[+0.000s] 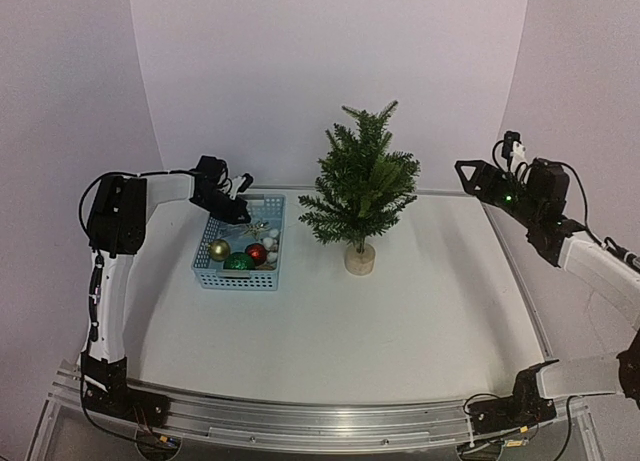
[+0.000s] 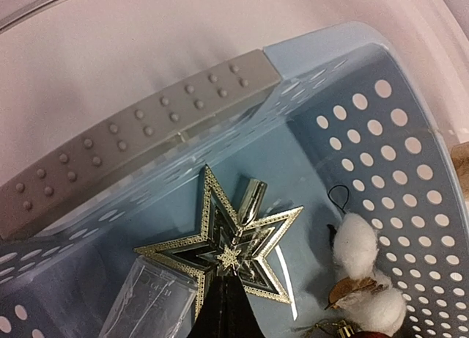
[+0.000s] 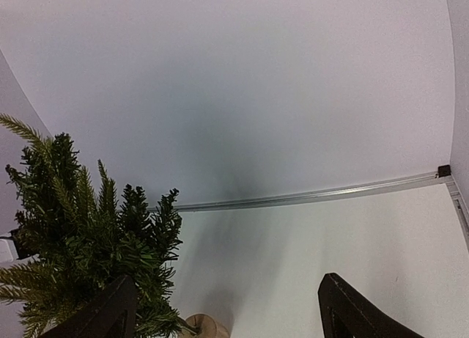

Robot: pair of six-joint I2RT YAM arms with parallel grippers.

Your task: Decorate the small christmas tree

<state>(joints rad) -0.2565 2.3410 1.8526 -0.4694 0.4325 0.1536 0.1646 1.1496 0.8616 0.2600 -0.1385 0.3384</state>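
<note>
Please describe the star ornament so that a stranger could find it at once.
Left of the small christmas tree stands a pale blue perforated basket. At its far end lies the star. Unlike the round baubles near it, it is golden and five-pointed.

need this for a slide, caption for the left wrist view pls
Left gripper shut over a gold star topper inside the blue perforated basket, beside white cotton balls.
</note>
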